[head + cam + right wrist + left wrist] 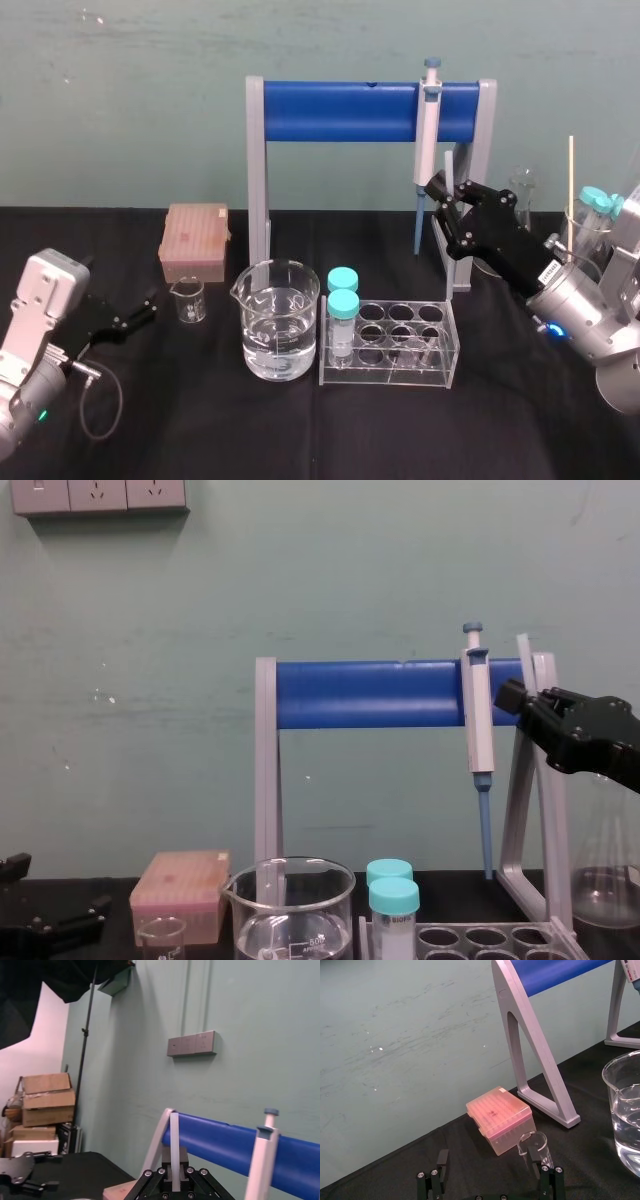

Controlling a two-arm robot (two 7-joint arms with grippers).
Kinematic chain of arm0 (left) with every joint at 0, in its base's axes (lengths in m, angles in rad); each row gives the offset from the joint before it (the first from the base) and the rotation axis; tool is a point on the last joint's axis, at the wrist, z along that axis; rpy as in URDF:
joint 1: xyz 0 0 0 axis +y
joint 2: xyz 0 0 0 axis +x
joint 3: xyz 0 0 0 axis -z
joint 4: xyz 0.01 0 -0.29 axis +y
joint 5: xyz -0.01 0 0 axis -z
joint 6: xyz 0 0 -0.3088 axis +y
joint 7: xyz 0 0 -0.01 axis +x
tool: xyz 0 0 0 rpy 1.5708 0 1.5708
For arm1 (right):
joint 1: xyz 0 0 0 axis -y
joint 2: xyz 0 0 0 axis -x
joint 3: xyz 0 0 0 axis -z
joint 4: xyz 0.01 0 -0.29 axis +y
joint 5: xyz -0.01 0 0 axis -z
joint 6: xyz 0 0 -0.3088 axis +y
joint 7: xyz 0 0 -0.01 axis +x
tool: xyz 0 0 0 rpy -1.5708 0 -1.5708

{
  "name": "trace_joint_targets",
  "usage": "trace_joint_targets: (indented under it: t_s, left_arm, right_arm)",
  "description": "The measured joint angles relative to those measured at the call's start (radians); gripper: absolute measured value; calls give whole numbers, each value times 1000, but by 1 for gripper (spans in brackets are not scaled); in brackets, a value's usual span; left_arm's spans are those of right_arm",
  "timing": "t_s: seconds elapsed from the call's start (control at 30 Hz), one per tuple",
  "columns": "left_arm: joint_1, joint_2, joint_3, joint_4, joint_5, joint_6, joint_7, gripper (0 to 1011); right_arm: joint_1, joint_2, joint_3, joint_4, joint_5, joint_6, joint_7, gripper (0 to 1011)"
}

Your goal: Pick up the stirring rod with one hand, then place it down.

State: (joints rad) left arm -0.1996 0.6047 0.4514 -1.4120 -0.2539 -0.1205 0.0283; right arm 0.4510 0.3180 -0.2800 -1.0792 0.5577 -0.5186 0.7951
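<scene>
Rod (449, 165) stands nearly upright, clamped at its upper part in the right gripper's (443, 190) jaws, high above the bench (300, 440) beside the pipette (427, 130). Left gripper (140, 310) rests far off, jaws apart.

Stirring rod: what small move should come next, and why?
Probably lower the right gripper toward the table right of the tube rack: it holds the stirring rod roughly upright in the air beside the pipette stand. Left gripper rests parked at left.

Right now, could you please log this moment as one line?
right gripper: shut on stirring rod, near-upright beside pipette stand | left gripper: open, idle at left
</scene>
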Motion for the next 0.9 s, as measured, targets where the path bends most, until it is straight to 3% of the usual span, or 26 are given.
trace_joint_targets:
  t_s: [0.43,0.9]
  left_arm:
    - [0,0,0,0,0,0,0,1000]
    - [0,0,0,0,0,0,0,1000]
  right_arm:
    - [-19,16,-17,-45,7,42,2,71]
    - [-15,19,-42,-34,31,60,33,71]
